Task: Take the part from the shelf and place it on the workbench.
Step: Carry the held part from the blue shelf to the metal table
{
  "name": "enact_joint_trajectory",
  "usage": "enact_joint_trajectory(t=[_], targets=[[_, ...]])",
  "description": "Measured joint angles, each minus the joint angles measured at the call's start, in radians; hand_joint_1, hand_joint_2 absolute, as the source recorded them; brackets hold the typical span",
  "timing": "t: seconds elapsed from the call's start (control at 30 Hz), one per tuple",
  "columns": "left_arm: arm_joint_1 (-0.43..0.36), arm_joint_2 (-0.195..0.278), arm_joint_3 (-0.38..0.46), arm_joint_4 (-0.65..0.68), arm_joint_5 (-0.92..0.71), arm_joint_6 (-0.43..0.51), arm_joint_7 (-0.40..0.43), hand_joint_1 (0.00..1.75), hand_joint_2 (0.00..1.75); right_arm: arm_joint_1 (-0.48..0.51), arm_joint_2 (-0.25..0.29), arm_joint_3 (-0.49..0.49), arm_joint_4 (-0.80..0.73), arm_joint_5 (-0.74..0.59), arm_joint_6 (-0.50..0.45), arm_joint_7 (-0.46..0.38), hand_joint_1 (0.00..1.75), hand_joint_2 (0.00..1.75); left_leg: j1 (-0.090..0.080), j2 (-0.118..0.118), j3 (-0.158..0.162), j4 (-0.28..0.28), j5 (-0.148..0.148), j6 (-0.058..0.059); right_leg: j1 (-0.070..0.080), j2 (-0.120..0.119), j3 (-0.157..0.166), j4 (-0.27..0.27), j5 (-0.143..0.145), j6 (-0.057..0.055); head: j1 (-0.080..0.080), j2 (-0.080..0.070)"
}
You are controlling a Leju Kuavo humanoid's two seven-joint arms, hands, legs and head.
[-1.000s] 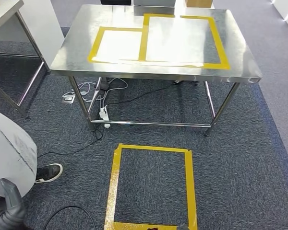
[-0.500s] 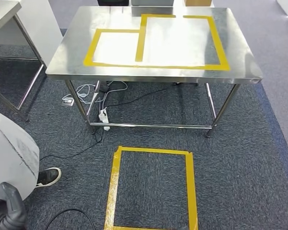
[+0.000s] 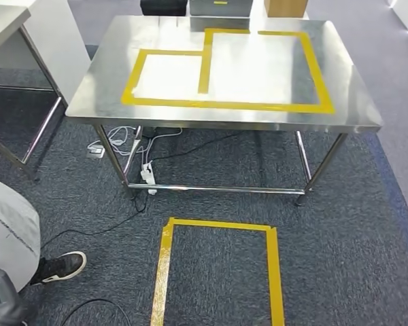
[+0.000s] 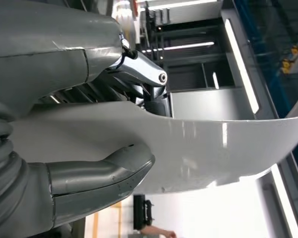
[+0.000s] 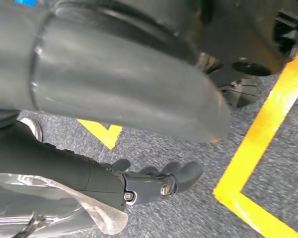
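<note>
Pale grey curved part (image 4: 215,148) clamped in the left hand (image 4: 76,124), its far end cut off, right hand (image 5: 132,148) hanging over carpet, fingers loosely apart, holding nothing, steel surface (image 3: 104,88) ahead with yellow tape, cables (image 3: 140,146) underneath, someone's shoe (image 3: 58,266) close by

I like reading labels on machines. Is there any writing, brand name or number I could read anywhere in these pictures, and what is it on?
None can be read.
The steel workbench carries only plain yellow tape outlines, no letters.
The white curved part in the left robot hand shows no print.
The cardboard box shows no legible label.
</note>
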Motion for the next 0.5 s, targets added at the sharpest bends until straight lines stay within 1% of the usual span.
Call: enact_joint_trajectory(t=[0.03, 0.07, 0.1, 0.17, 0.2, 0.23, 0.27, 0.3, 0.33, 0.37, 0.4, 0.43, 0.47, 0.5], targets=[[0.000, 0.000, 0.004, 0.000, 0.001, -0.004, -0.002, 1.75, 1.75, -0.002, 0.000, -0.005, 0.000, -0.008, 0.001, -0.001, 0.00, 0.00, 0.001, 0.000, 0.010, -0.005, -0.004, 0.008, 0.000, 0.000, -0.002, 0.015, -0.003, 0.003, 0.002, 0.000], [-0.001, 0.000, 0.006, 0.000, 0.001, -0.008, -0.003, 1.75, 1.75, -0.005, 0.000, -0.011, 0.000, -0.016, 0.003, -0.002, 0.00, 0.00, 0.003, 0.001, 0.020, -0.008, -0.009, 0.014, 0.000, 0.001, -0.020, 0.048, -0.014, 0.005, 0.003, 0.000], [-0.003, 0.000, 0.008, 0.000, 0.000, -0.012, -0.004, 1.75, 1.75, -0.007, 0.000, -0.017, 0.000, -0.023, 0.005, -0.002, 0.00, 0.00, 0.003, 0.004, 0.029, -0.011, -0.015, 0.019, 0.000, 0.002, -0.055, 0.101, -0.033, 0.006, 0.006, 0.000], [-0.006, -0.002, 0.012, 0.001, -0.002, -0.018, -0.004, 1.75, 1.75, -0.009, 0.000, -0.030, 0.000, -0.034, 0.010, -0.003, 0.00, 0.00, 0.000, 0.013, 0.042, -0.011, -0.030, 0.025, 0.001, 0.003, -0.151, 0.228, -0.077, 0.007, 0.008, 0.000], [-0.006, -0.003, 0.014, 0.001, -0.002, -0.019, -0.004, 1.75, 1.75, -0.007, 0.000, -0.035, 0.000, -0.036, 0.013, -0.003, 0.00, 0.00, -0.002, 0.018, 0.052, -0.011, -0.039, 0.026, 0.001, 0.003, -0.192, 0.268, -0.088, 0.006, 0.008, 0.000], [-0.006, -0.003, 0.015, 0.001, -0.002, -0.020, -0.004, 1.75, 1.75, -0.004, 0.000, -0.040, 0.000, -0.038, 0.016, -0.003, 0.00, 0.00, -0.005, 0.023, 0.065, -0.011, -0.050, 0.027, 0.002, 0.002, -0.217, 0.275, -0.081, 0.005, 0.009, 0.000], [-0.007, -0.004, 0.016, 0.002, -0.002, -0.020, -0.004, 1.75, 1.75, -0.001, -0.001, -0.044, 0.000, -0.039, 0.018, -0.004, 0.00, 0.00, -0.006, 0.029, 0.080, -0.011, -0.061, 0.027, 0.004, 0.001, -0.223, 0.247, -0.054, 0.001, 0.009, 0.000], [-0.007, -0.005, 0.017, 0.002, -0.002, -0.021, -0.004, 1.75, 1.75, 0.003, -0.001, -0.047, 0.000, -0.039, 0.019, -0.004, 0.00, 0.00, -0.008, 0.037, 0.096, -0.011, -0.073, 0.026, 0.007, -0.008, -0.218, 0.194, -0.008, -0.005, 0.009, 0.000], [-0.007, -0.005, 0.018, 0.002, -0.002, -0.021, -0.004, 1.75, 1.75, 0.004, -0.001, -0.049, 0.000, -0.039, 0.019, -0.004, 0.00, 0.00, -0.009, 0.045, 0.113, -0.011, -0.086, 0.025, 0.011, -0.025, -0.209, 0.142, 0.039, -0.014, 0.008, 0.000], [-0.007, -0.006, 0.019, 0.003, -0.003, -0.021, -0.004, 1.75, 1.75, 0.004, -0.002, -0.050, 0.000, -0.039, 0.019, -0.004, 0.00, 0.00, -0.011, 0.053, 0.125, -0.011, -0.097, 0.021, 0.018, -0.043, -0.203, 0.098, 0.066, -0.021, 0.007, 0.000], [-0.007, -0.006, 0.019, 0.003, -0.003, -0.022, -0.004, 1.75, 1.75, 0.002, -0.002, -0.051, 0.000, -0.039, 0.020, -0.004, 0.00, 0.00, -0.012, 0.062, 0.135, -0.013, -0.108, 0.015, 0.023, -0.058, -0.195, 0.072, 0.084, -0.028, 0.006, 0.000], [-0.007, -0.007, 0.020, 0.004, -0.003, -0.022, -0.004, 1.75, 1.75, 0.001, -0.003, -0.051, 0.000, -0.039, 0.020, -0.005, 0.00, 0.00, -0.013, 0.070, 0.146, -0.012, -0.114, 0.009, 0.027, -0.063, -0.195, 0.063, 0.087, -0.034, 0.005, 0.000], [-0.007, -0.007, 0.020, 0.004, -0.003, -0.022, -0.004, 1.75, 1.75, 0.000, -0.003, -0.052, 0.000, -0.039, 0.021, -0.005, 0.00, 0.00, -0.014, 0.076, 0.155, -0.008, -0.115, 0.002, 0.027, -0.056, -0.190, 0.058, 0.083, -0.038, 0.005, 0.000], [-0.008, -0.007, 0.021, 0.004, -0.003, -0.022, -0.003, 1.75, 1.75, 0.000, -0.003, -0.052, 0.000, -0.039, 0.021, -0.005, 0.00, 0.00, -0.013, 0.078, 0.158, 0.005, -0.113, -0.005, 0.023, -0.044, -0.176, 0.053, 0.088, -0.043, 0.006, 0.000]])
